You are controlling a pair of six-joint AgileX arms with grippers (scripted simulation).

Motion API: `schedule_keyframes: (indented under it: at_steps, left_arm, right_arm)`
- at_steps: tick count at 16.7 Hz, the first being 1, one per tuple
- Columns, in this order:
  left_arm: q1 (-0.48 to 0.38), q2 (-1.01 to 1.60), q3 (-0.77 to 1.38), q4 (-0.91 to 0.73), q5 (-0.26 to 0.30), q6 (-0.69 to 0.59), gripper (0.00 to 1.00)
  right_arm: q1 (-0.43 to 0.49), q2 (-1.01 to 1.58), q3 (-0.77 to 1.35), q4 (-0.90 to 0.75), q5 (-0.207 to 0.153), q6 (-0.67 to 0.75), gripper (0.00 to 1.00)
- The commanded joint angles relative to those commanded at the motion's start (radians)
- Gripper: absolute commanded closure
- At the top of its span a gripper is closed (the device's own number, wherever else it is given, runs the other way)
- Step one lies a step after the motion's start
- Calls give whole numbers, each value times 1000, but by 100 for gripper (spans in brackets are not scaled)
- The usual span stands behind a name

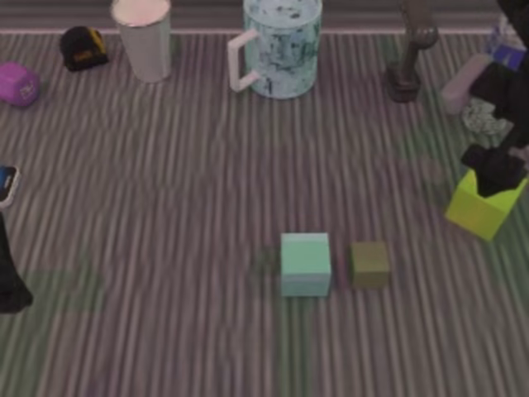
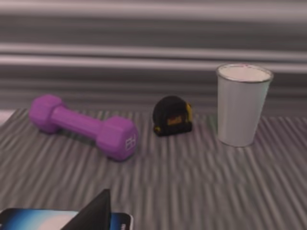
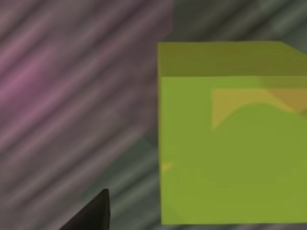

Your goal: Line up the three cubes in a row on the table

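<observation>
The pale mint-teal cube (image 1: 305,263) and the smaller olive-green cube (image 1: 369,264) sit side by side on the striped table (image 1: 190,248), a small gap between them. The bright yellow cube (image 1: 479,211) lies at the right edge, turned at an angle. My right gripper (image 1: 496,172) hangs open directly over it. In the right wrist view the yellow cube (image 3: 230,143) fills most of the picture, and one dark finger (image 3: 91,213) stands apart from its side. My left gripper (image 1: 10,289) is parked open at the left edge.
Along the back stand a purple dumbbell (image 1: 18,83), a black tape measure (image 1: 83,47), a white cup (image 1: 145,37), a speckled mug (image 1: 281,45) and a dark upright object (image 1: 409,62). A phone (image 1: 7,184) lies at the left edge. Clutter (image 1: 479,91) sits back right.
</observation>
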Motion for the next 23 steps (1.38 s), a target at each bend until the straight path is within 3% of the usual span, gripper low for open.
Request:
schedule_keyframes:
  at_steps: [9, 16, 21, 23]
  left_arm:
    - [13, -39, -32, 29, 1, 22, 0]
    - [13, -39, -32, 29, 1, 22, 0]
    - [13, -39, -32, 29, 1, 22, 0]
    - [13, -39, -32, 29, 1, 22, 0]
  right_arm:
    - [-1, 35, 18, 0, 0, -13, 0]
    - [4, 117, -153, 262, 0, -9, 0]
    - [4, 131, -177, 293, 1, -9, 0]
    - [4, 131, -177, 293, 1, -9, 15]
